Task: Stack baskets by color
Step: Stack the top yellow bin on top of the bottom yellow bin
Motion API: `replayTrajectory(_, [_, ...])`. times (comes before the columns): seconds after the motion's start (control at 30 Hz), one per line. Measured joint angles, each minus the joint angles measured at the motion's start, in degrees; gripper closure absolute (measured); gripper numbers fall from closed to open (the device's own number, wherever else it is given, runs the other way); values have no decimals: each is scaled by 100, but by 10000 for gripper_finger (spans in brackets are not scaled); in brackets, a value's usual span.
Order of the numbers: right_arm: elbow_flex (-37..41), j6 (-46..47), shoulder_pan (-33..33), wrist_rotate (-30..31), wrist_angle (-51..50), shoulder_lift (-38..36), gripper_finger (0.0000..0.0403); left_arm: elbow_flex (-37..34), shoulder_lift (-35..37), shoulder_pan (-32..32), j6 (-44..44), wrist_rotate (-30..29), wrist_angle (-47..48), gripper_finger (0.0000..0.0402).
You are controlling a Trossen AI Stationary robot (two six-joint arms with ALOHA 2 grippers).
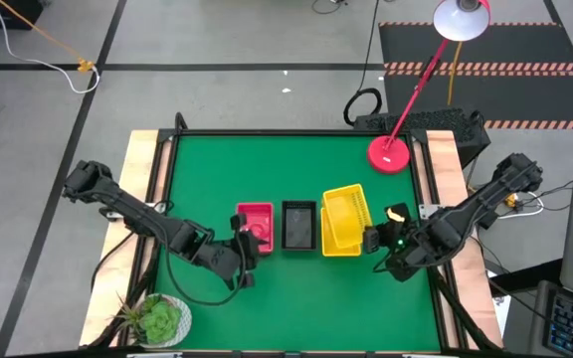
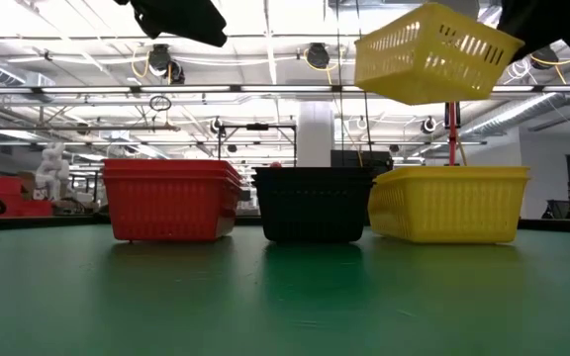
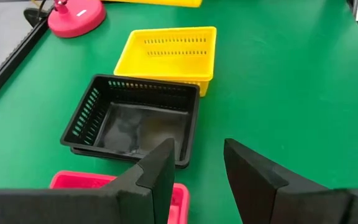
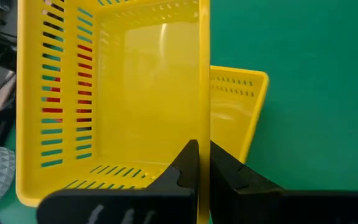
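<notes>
I hold a yellow basket [image 4: 110,93] in the air by one wall, tilted, above the yellow stack [image 2: 450,203] on the green tabletop [image 1: 296,298]. My grip is on a thin edge only, so I judge the basket could swing or slip as I lower it. Tilted as it is, one corner may catch the rim of the stack below and jam crooked instead of nesting, or push that stack against the black baskets [image 1: 298,225] just beside it.

My right claw [image 4: 202,163] is clenched on the raised basket's wall, one finger inside, one outside. My left claw [image 3: 197,168] hangs released and empty over the red stack [image 1: 254,223], touching nothing. Red, black and yellow stand in a row on the tabletop.
</notes>
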State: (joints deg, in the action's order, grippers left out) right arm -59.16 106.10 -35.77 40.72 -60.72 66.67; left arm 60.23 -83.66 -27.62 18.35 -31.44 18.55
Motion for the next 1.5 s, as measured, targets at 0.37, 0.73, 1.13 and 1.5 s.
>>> replayTrajectory(0.37, [0,415,-37,108,175,710,399,0,0,64,24,-11,-41,261])
replayTrajectory(0.73, [0,1030,-35,-71,-61,1282,399,0,0,64,42,-11,-37,261])
replayTrajectory(1.13, [0,1333,33,-480,-141,1705,399,0,0,64,49,-9,-121,261])
replayTrajectory(1.5, [0,1077,214,-491,54,1823,399,0,0,64,22,-7,-234,261])
